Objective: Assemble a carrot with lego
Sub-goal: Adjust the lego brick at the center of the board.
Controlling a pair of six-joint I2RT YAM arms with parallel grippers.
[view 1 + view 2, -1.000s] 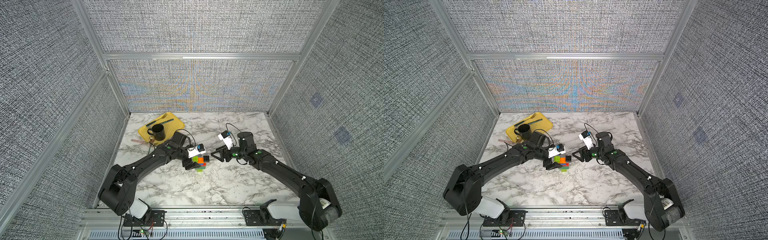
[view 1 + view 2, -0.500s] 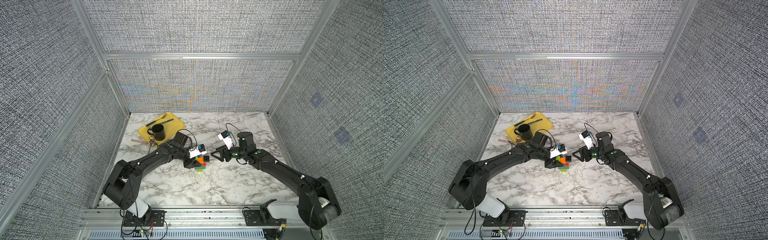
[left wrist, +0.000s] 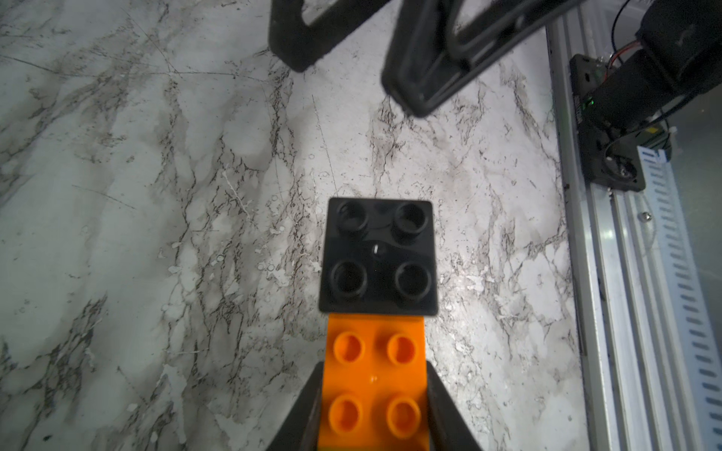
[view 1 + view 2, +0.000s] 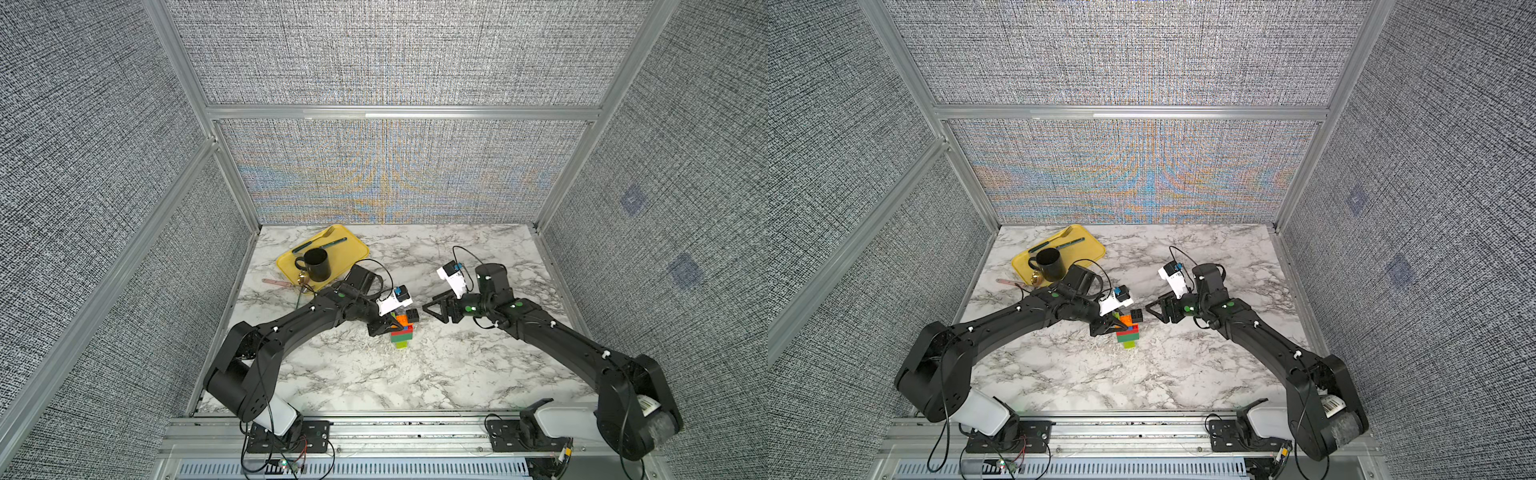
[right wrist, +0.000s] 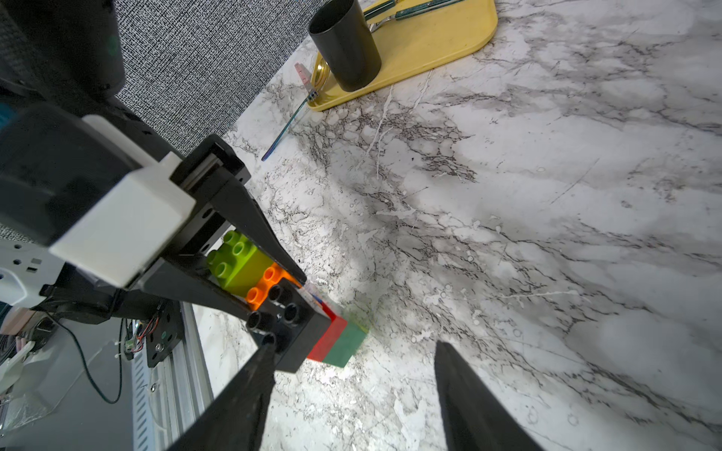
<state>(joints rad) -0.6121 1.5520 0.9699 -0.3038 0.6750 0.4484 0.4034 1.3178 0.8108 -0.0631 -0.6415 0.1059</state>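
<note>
two robot arms meet at the centre of the marble table (image 4: 457,365) in both top views. the left gripper (image 3: 374,369) is clamped on the orange brick (image 3: 375,343) of the carrot (image 4: 402,332), a short many-coloured stack resting at mid-frame. a black brick (image 3: 377,255) touches the orange end; whether it is pressed home cannot be told. the right gripper (image 4: 432,309) hangs apart to the right, jaws spread and empty. likely next: hold the stack firm, square the free jaws to the black brick, and push straight so nothing tips.
</note>
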